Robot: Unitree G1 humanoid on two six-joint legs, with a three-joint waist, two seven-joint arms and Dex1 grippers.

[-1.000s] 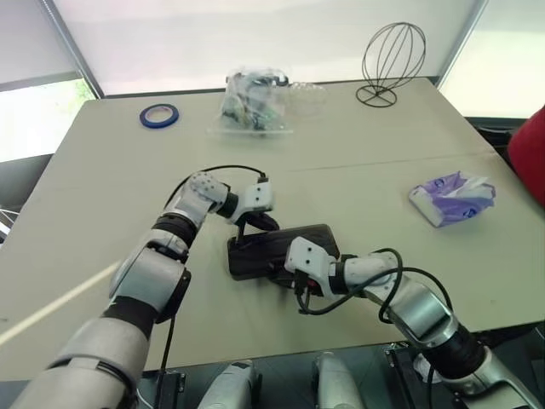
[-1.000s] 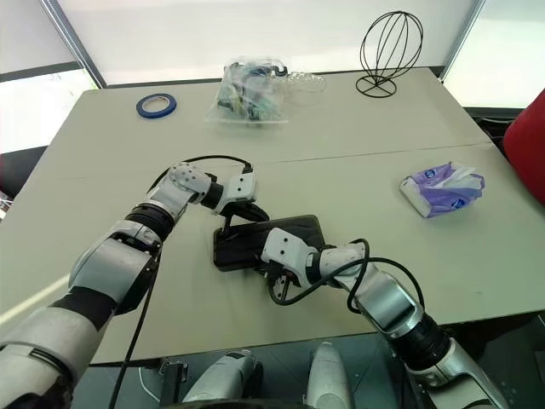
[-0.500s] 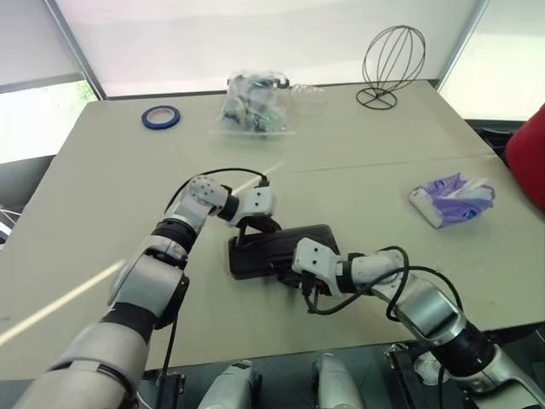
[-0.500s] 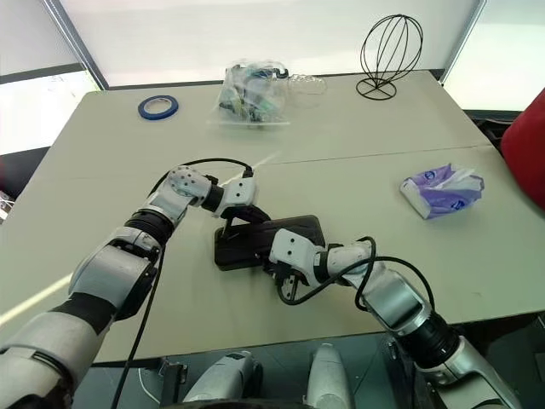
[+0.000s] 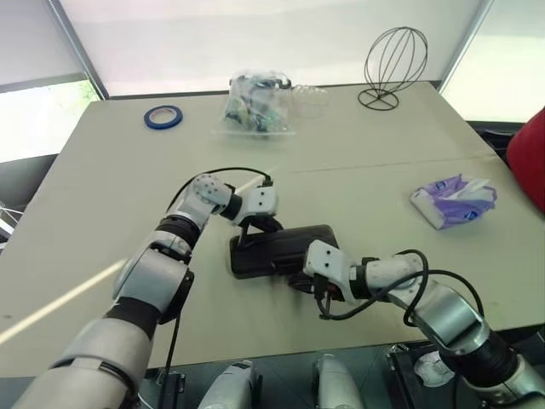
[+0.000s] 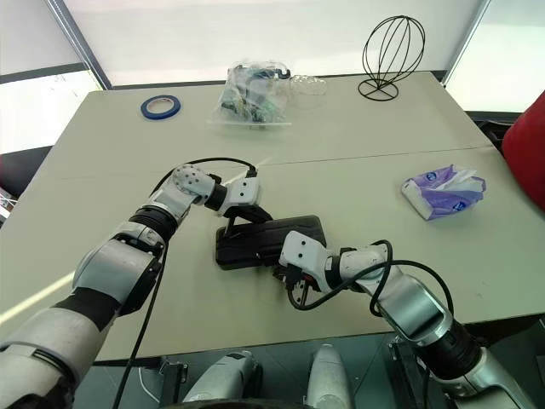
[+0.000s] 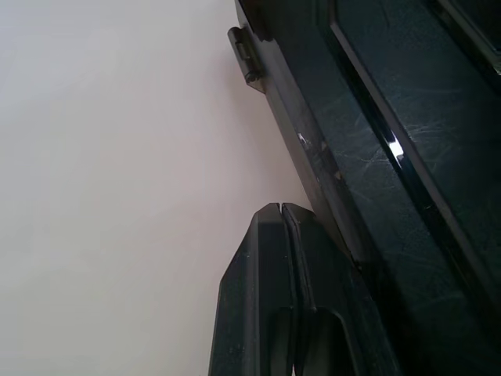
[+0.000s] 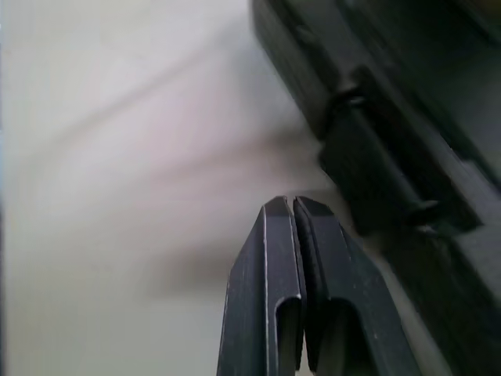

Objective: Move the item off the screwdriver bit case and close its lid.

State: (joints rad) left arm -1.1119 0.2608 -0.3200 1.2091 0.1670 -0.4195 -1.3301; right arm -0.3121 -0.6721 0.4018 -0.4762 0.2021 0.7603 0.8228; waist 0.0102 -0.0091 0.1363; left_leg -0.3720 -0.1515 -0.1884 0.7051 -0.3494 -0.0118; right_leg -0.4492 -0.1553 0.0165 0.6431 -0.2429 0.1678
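The screwdriver bit case [image 5: 281, 249] lies dark and flat in the middle of the table, with its lid [image 7: 391, 164] down flat on it and nothing on top. My left gripper [image 5: 245, 232] is shut, its tips beside the case's far edge, near its middle [image 7: 313, 157]. My right gripper [image 5: 300, 280] is shut too, empty, just off the case's near edge by a latch tab [image 8: 376, 184]. The item, a purple-and-white packet [image 5: 451, 200], rests on the table far to the right, apart from both grippers.
A clear bag of mixed small parts [image 5: 260, 106], a blue tape roll [image 5: 162, 117] and a black wire stand [image 5: 393, 64] stand along the far side of the table [image 5: 102, 196]. Something red [image 5: 532, 153] shows at the right edge.
My right gripper has slid a little to the right along the case's near edge. The left gripper and the case have stayed put.
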